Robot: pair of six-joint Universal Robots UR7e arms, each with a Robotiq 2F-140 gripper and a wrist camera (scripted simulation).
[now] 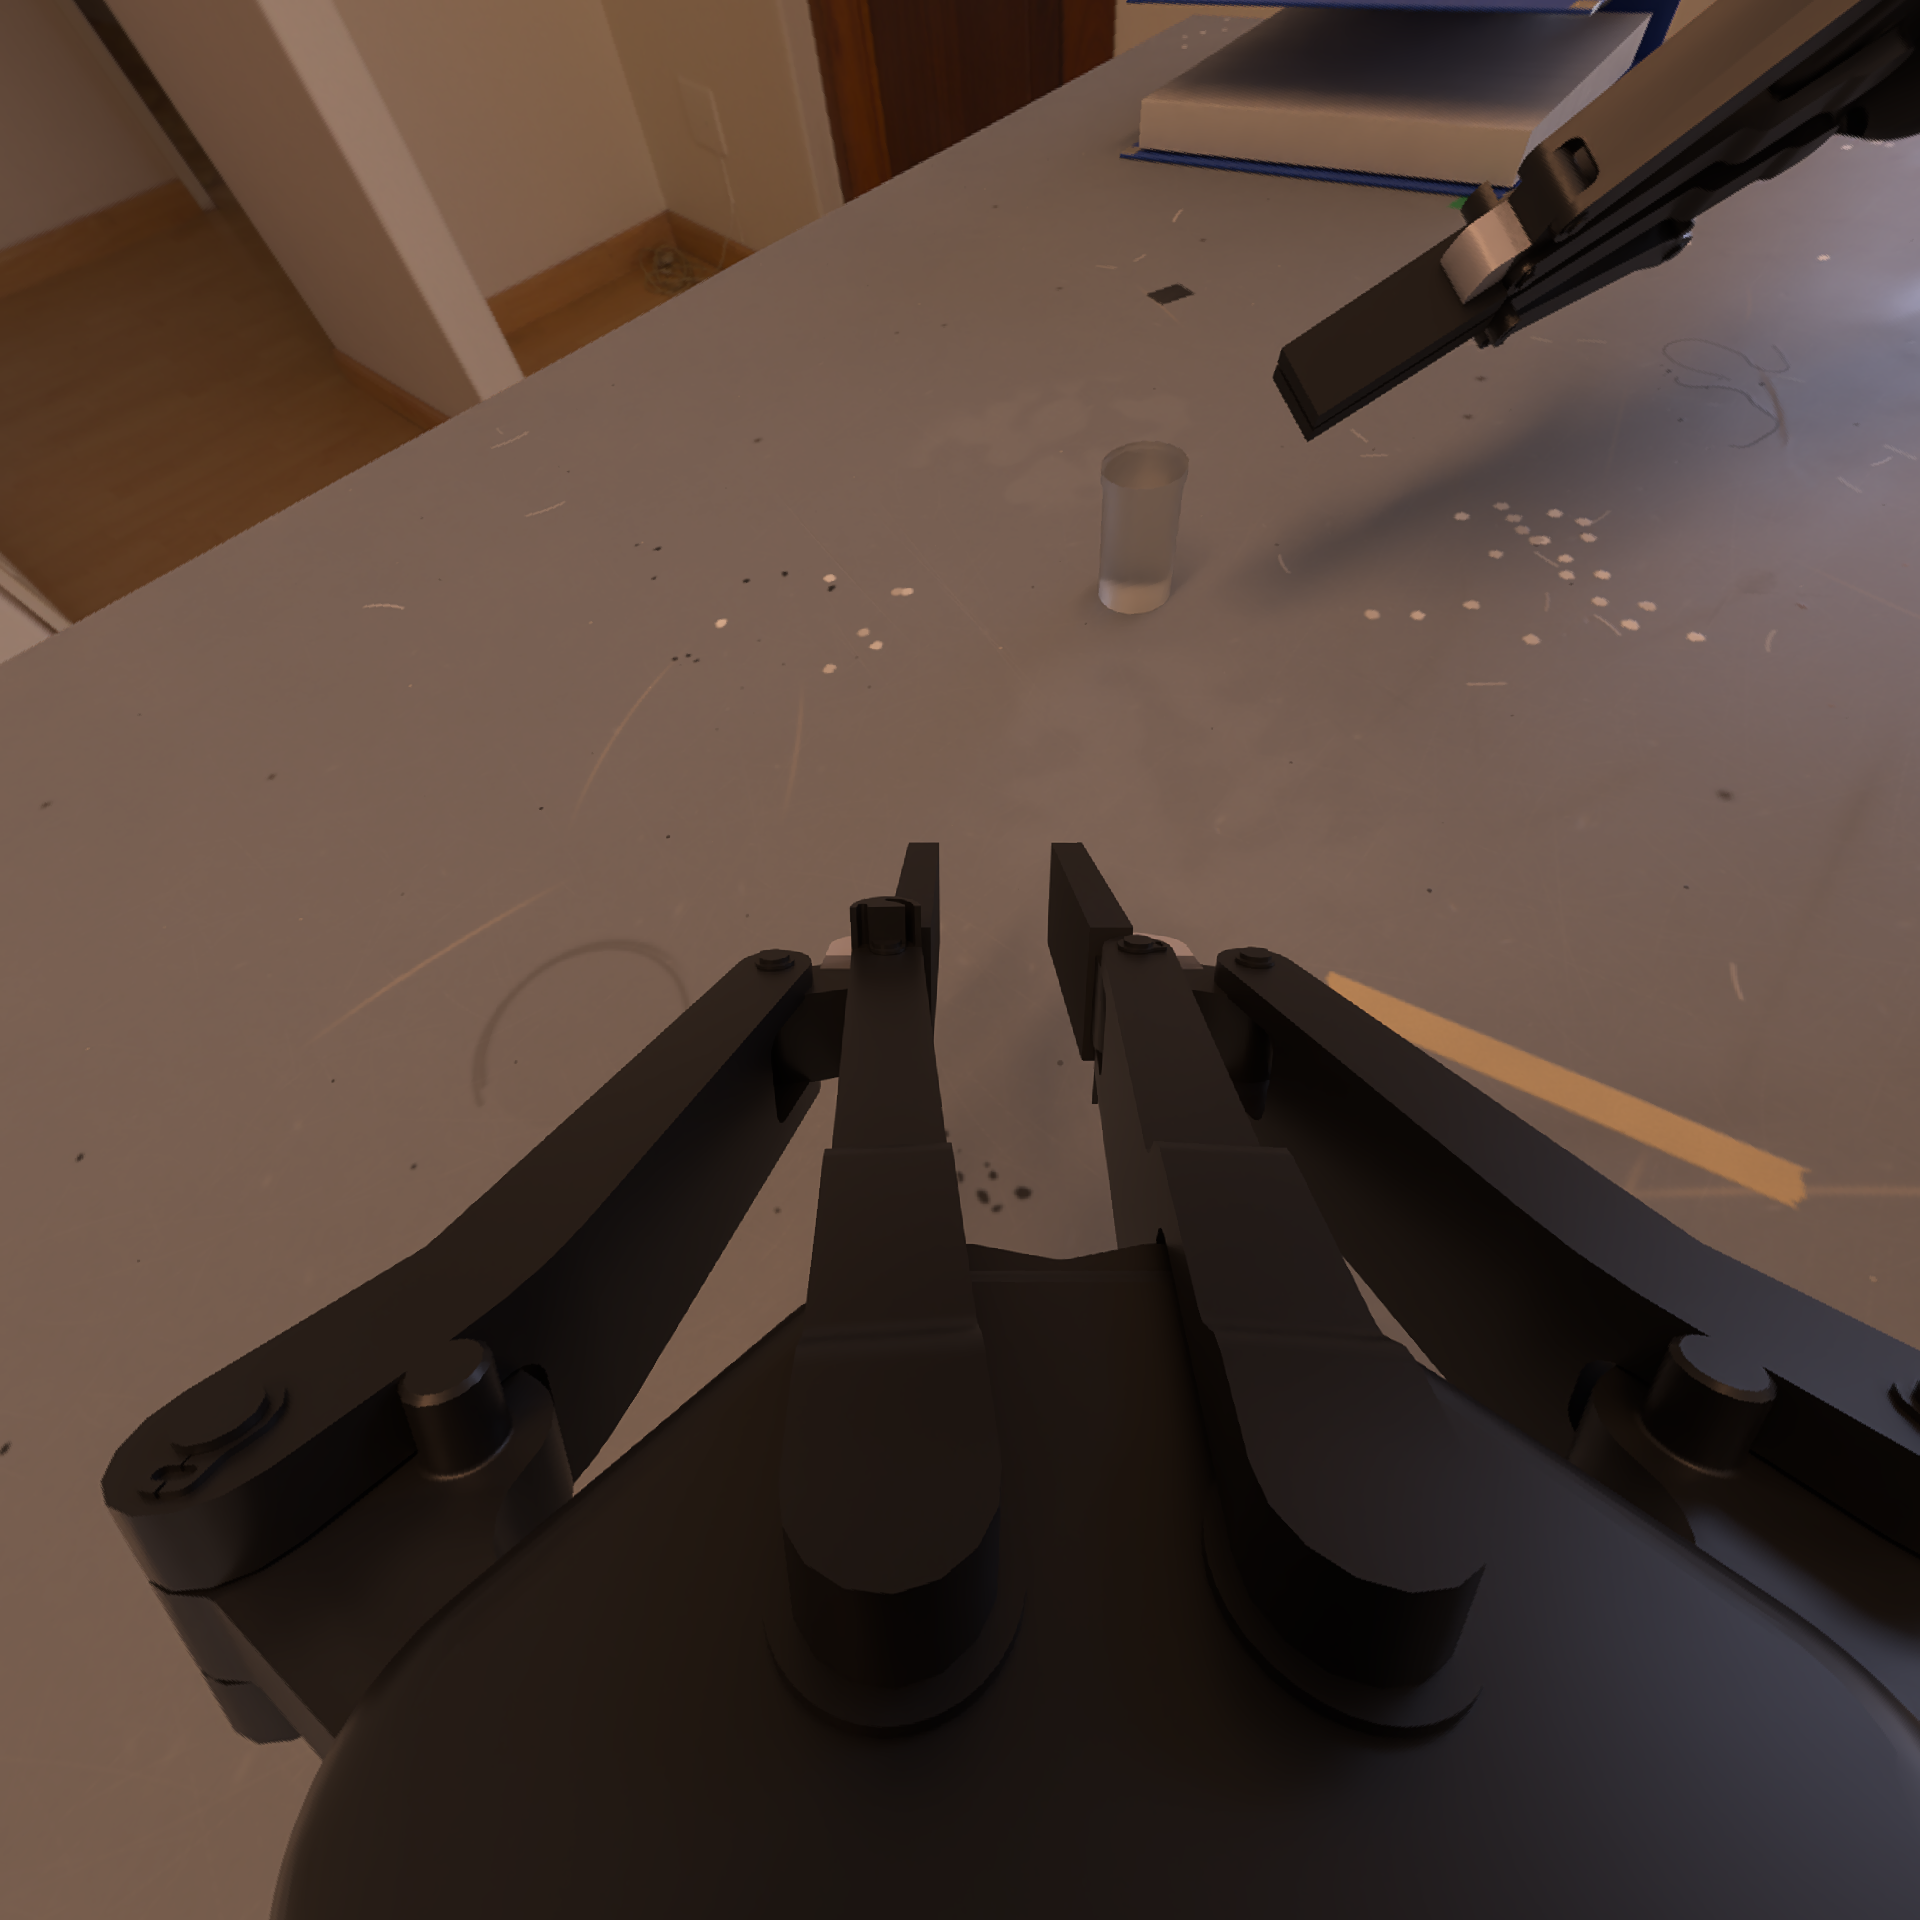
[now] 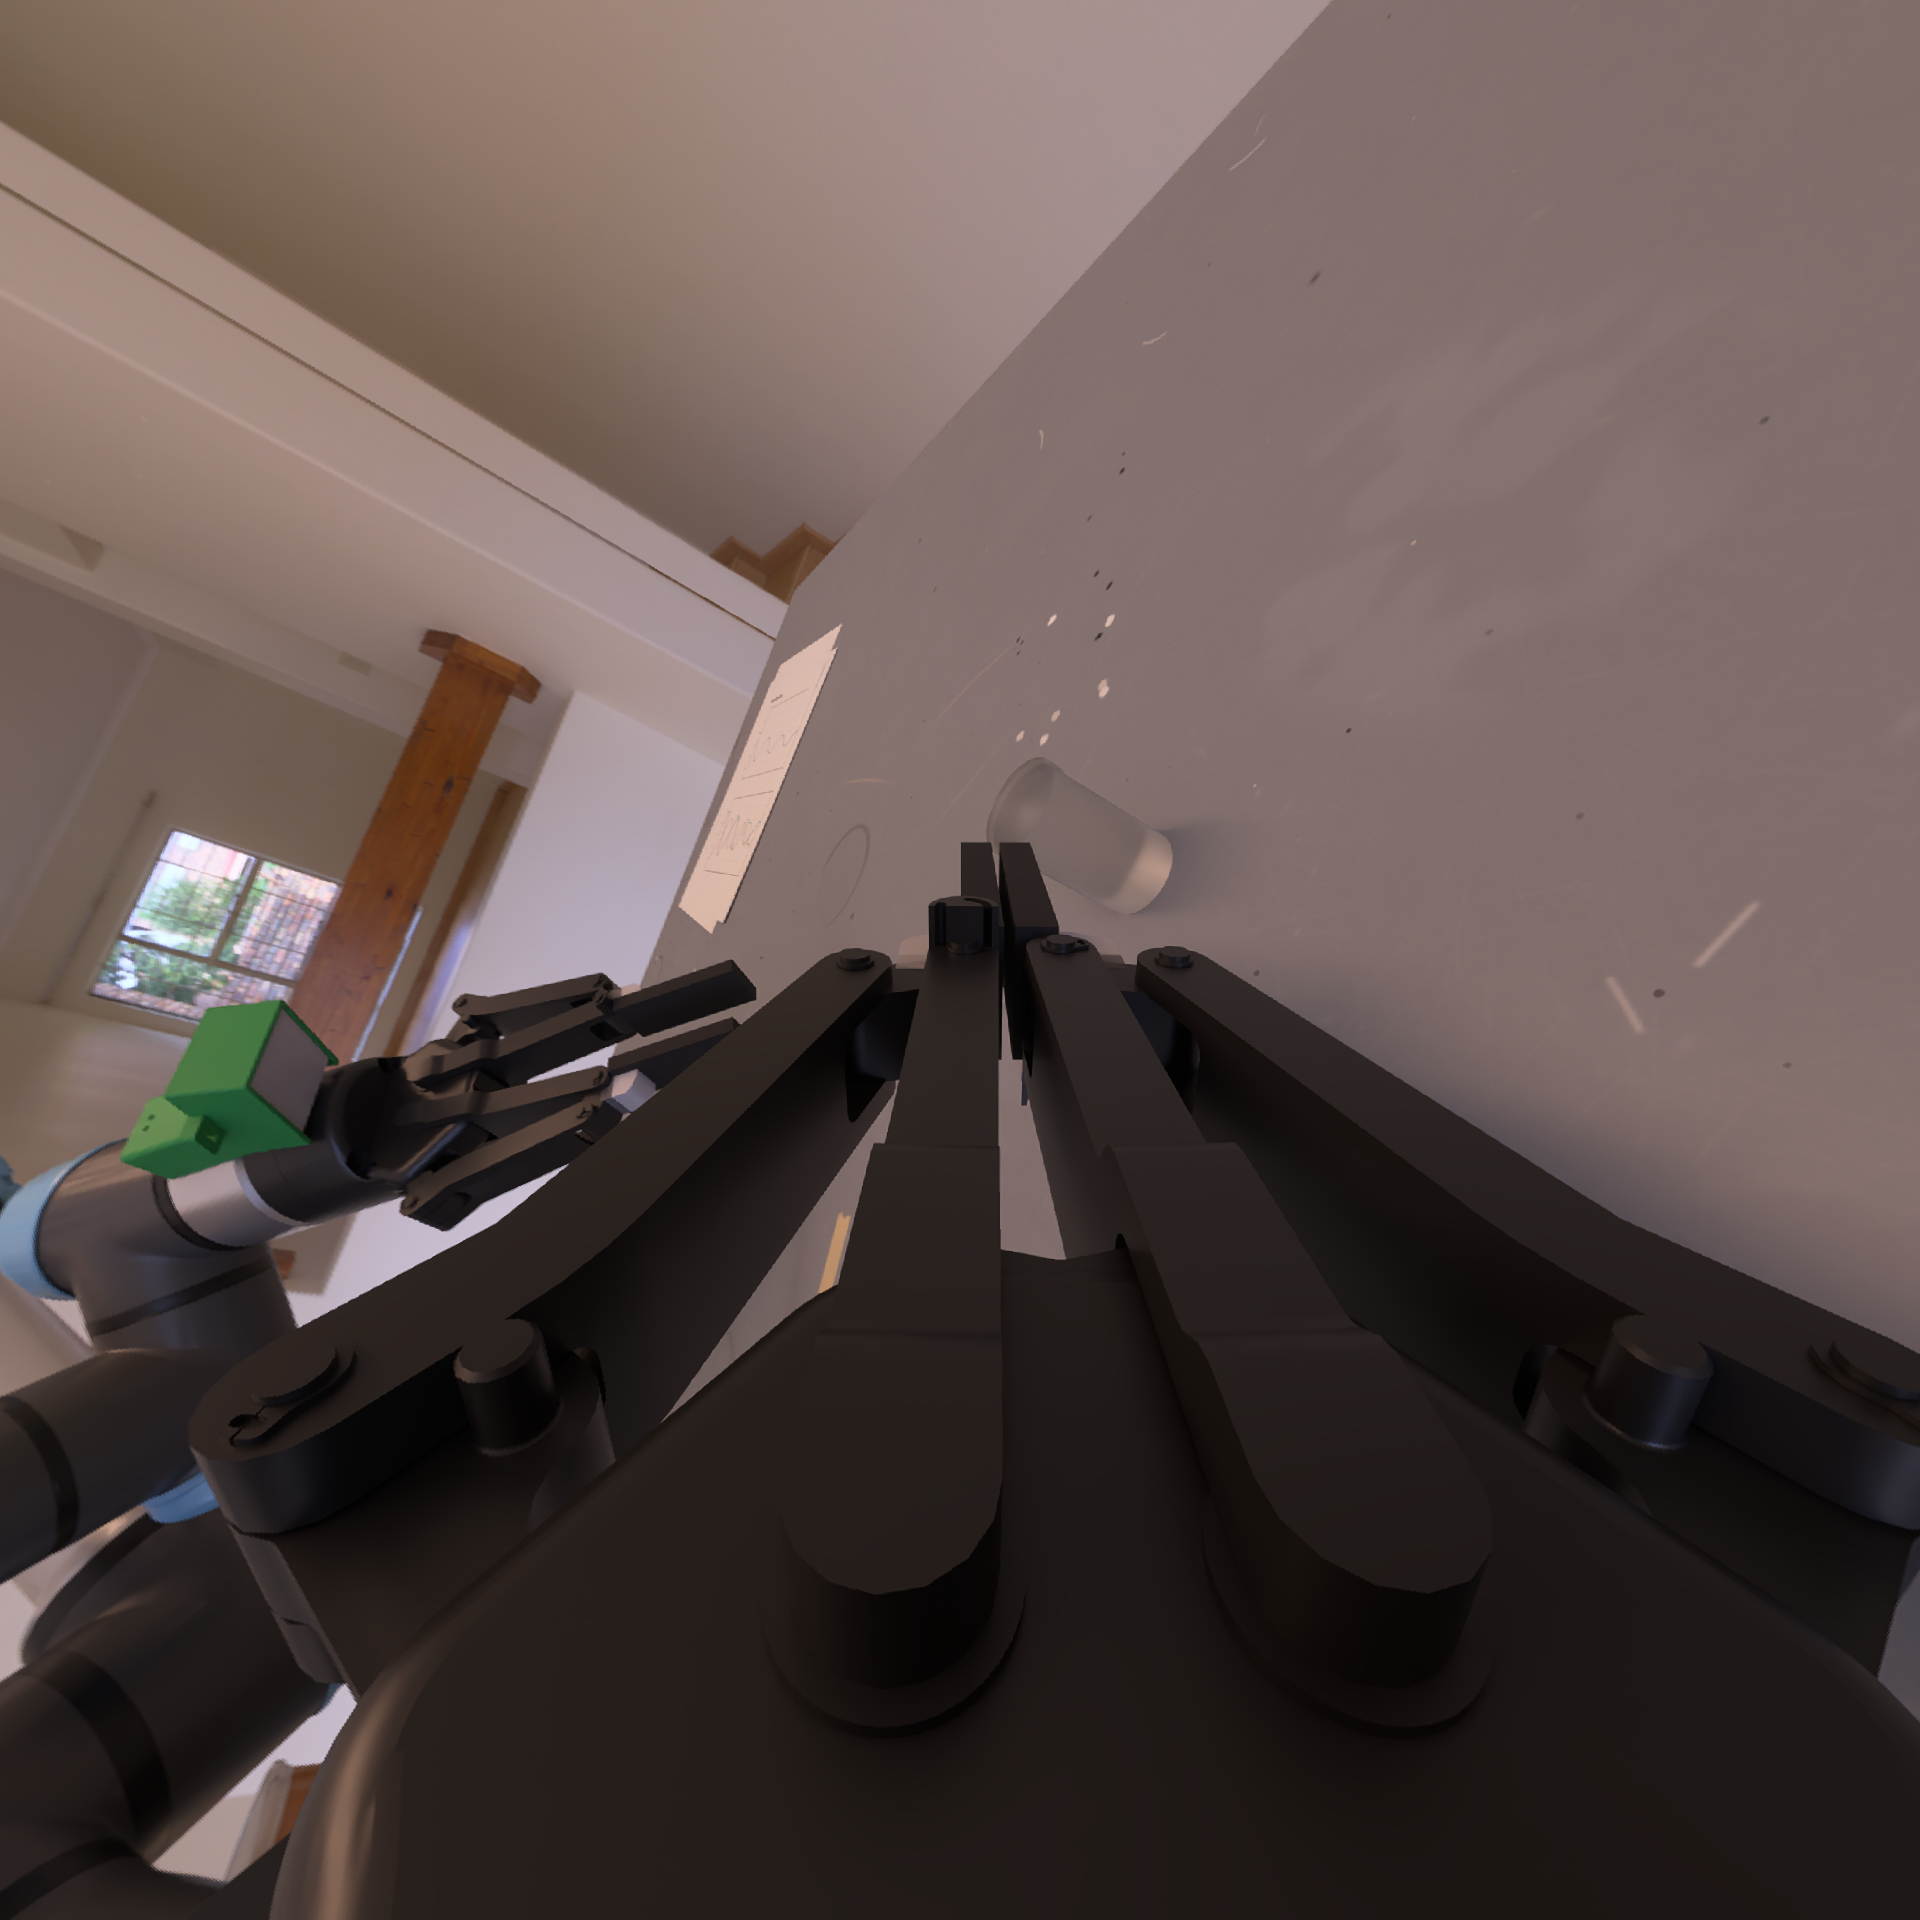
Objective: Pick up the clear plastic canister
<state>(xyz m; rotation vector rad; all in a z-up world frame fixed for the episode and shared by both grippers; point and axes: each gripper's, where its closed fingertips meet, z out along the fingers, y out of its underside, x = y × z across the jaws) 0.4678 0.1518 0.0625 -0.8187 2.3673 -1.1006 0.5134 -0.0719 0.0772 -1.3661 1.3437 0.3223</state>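
The clear plastic canister (image 1: 1141,530) stands upright on the grey table (image 1: 520,831), with nothing touching it. My left gripper (image 1: 995,864) is low over the table, well short of the canister, its jaws a narrow gap apart and empty. My right gripper (image 2: 995,862) is shut and empty, its tips just short of the canister (image 2: 1091,836). In the left wrist view the right gripper (image 1: 1299,400) hangs above and to the right of the canister. The left gripper also shows in the right wrist view (image 2: 743,1003).
A blue-covered book lies at the far right of the table. A sheet of paper (image 2: 764,779) lies near the table's edge. A tan strip (image 1: 1558,1091) lies flat on the table. The far table edge (image 1: 727,260) drops to a wooden floor.
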